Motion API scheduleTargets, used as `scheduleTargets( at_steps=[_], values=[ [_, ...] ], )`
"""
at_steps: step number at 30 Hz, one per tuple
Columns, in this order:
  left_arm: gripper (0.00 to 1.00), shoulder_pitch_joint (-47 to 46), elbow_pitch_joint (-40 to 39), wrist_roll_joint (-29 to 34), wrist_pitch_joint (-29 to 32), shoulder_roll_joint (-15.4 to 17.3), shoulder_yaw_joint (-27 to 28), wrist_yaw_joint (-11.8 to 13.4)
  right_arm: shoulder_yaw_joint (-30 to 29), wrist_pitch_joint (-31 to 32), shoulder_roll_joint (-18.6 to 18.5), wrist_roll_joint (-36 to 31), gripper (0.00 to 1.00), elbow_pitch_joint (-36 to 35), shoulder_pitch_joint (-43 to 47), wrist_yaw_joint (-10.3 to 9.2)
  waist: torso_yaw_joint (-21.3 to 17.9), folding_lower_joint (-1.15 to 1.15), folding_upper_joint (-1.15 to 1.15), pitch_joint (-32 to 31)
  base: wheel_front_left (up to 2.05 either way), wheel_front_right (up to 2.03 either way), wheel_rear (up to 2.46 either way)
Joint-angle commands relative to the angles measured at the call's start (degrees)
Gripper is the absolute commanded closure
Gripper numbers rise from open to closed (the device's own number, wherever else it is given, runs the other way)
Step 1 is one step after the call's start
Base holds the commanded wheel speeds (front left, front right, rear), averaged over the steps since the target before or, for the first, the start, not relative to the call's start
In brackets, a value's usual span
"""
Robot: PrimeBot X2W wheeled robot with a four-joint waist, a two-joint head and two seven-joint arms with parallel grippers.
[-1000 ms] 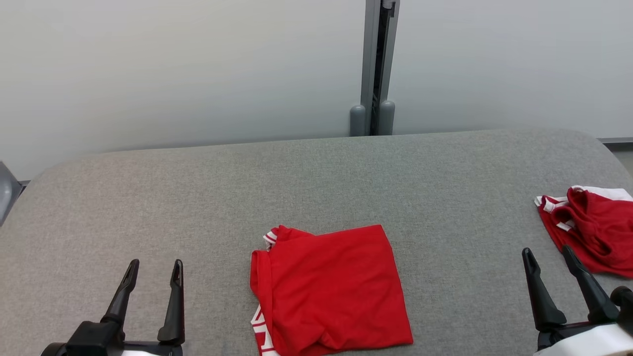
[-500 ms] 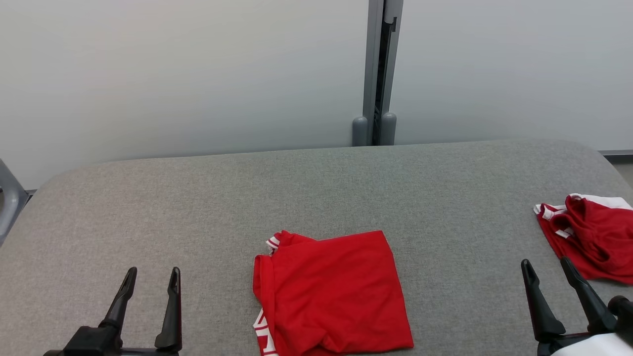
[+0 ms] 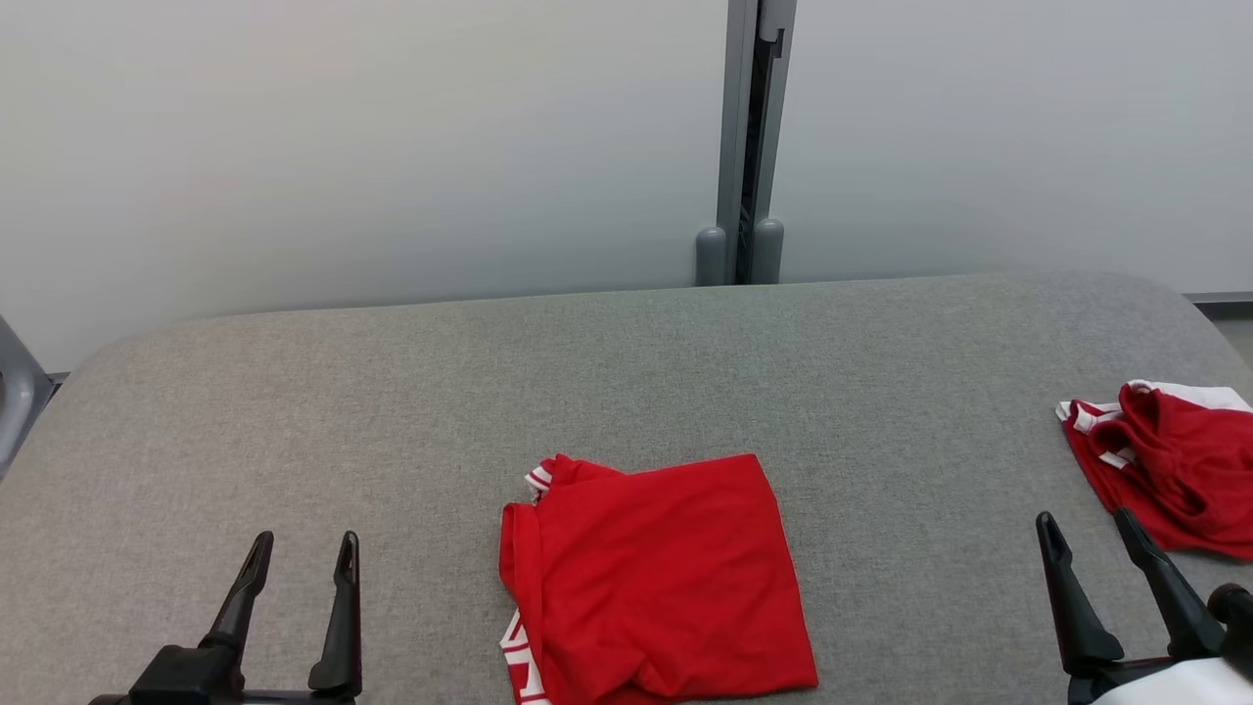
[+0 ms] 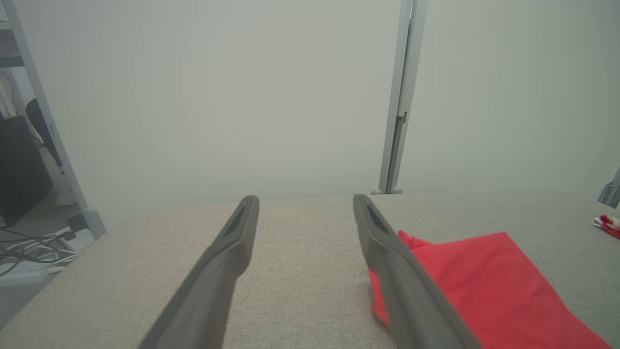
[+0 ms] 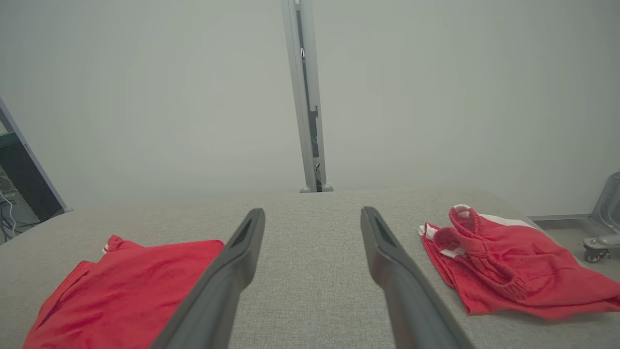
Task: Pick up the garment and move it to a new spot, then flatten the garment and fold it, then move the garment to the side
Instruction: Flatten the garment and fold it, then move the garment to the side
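You see the wide table [image 3: 626, 372], covered with grey woven cloth and rounded at its far corners. The folded red shirt [image 3: 656, 578] lies flat at the middle near the front edge. It is an almost square packet of smooth knit, with its white-striped collar at the far left corner. The bottom edge of the head view cuts it, so you cannot tell its long axis. A crumpled red garment [image 3: 1165, 470] with white trim lies at the right edge. The left gripper [image 3: 305, 540] and the right gripper [image 3: 1085, 519] have their fingers spread wide and hold nothing.
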Motion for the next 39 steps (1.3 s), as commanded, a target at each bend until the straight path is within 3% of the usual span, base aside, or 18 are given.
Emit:
scheduleTargets(
  at_steps=[1, 16, 28, 39],
  values=[
    [0.0, -0.2, 0.0, 0.0, 0.0, 0.3, 0.0, 0.4, -0.4, 0.0, -0.3, 0.1, 0.0, 0.0, 0.1, 0.01, 0.0, 0.0, 0.0, 0.0, 0.0, 0.0, 0.0],
    [0.0, -2.1, -0.6, 0.4, 0.1, 0.5, -1.6, 0.1, -0.5, 2.2, -2.5, 0.3, 0.0, 0.1, -2.3, 0.01, 2.7, 0.0, 0.0, 1.6, 0.0, 0.0, 0.0],
    [0.0, -7.4, 1.1, 0.2, -2.9, -2.3, -4.8, -0.6, 15.3, 10.6, -10.4, 7.0, 0.0, 14.5, -14.5, 0.01, 11.3, 0.0, 0.0, 12.6, 0.0, 0.0, 0.0],
    [0.0, -12.5, 5.3, 0.0, -5.4, -3.6, -5.6, -1.4, 29.9, 15.7, -12.6, 15.8, 0.0, 23.2, -23.1, 0.01, 13.2, 0.0, 0.0, 17.3, 0.0, 0.0, 0.0]
  ],
)
